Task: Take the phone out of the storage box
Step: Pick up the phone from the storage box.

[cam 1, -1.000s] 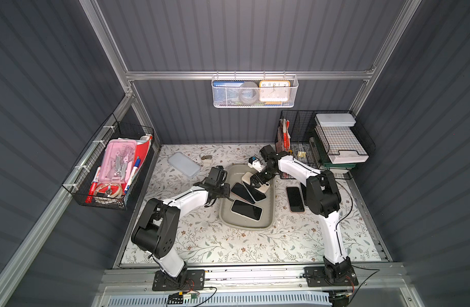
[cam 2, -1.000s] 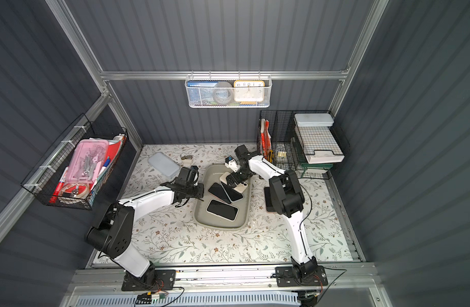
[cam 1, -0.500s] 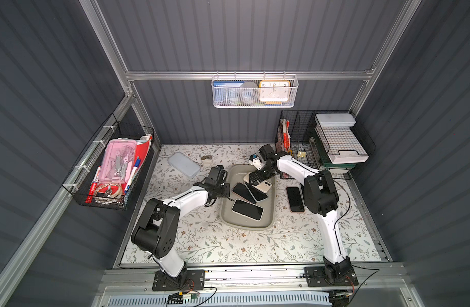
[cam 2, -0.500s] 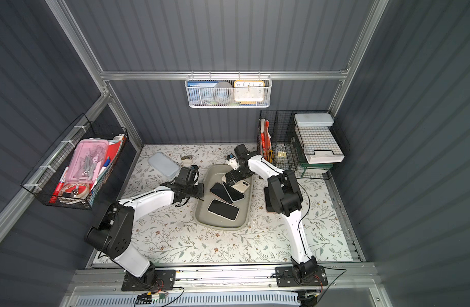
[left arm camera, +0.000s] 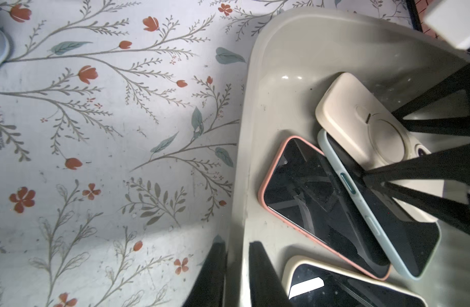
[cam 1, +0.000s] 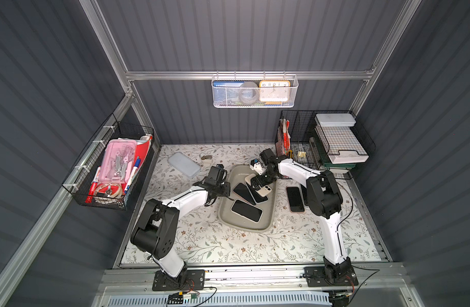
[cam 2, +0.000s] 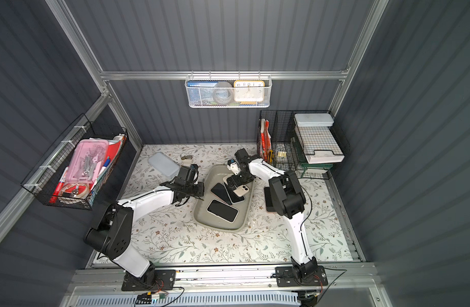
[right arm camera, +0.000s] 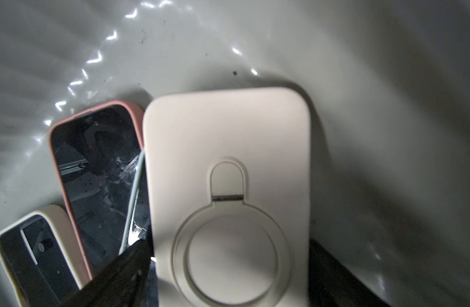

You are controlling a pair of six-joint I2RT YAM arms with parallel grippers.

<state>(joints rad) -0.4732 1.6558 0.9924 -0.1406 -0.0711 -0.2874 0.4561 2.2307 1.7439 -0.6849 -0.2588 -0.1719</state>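
Note:
The storage box point(cam 1: 229, 222) point(cam 2: 202, 220) is a grey-beige tray in the middle of the floral table, with several phones in it. A cream-cased phone point(cam 1: 265, 190) point(cam 2: 242, 190) point(right arm camera: 228, 148) point(left arm camera: 348, 114) lies face down on top of a pale blue-cased one point(left arm camera: 387, 234). My right gripper point(right arm camera: 228, 243) point(cam 1: 260, 183) straddles the cream phone, a finger against each long side. My left gripper point(left arm camera: 236, 244) point(cam 1: 227, 190) pinches the box's left rim point(left arm camera: 244, 186), one finger outside the wall and one inside.
Also in the box lie a pink-cased phone point(left arm camera: 308, 196) and a cream-cased one, screen up point(cam 1: 246, 210). Another phone point(cam 1: 295, 199) lies on the table right of the box. A pale blue-grey slab point(cam 1: 184, 164) sits back left; black wire baskets point(cam 1: 321, 138) stand back right.
The right gripper's fingers have come in against the cream phone's sides, and that phone has shifted slightly. The left arm stays at the box's rim.

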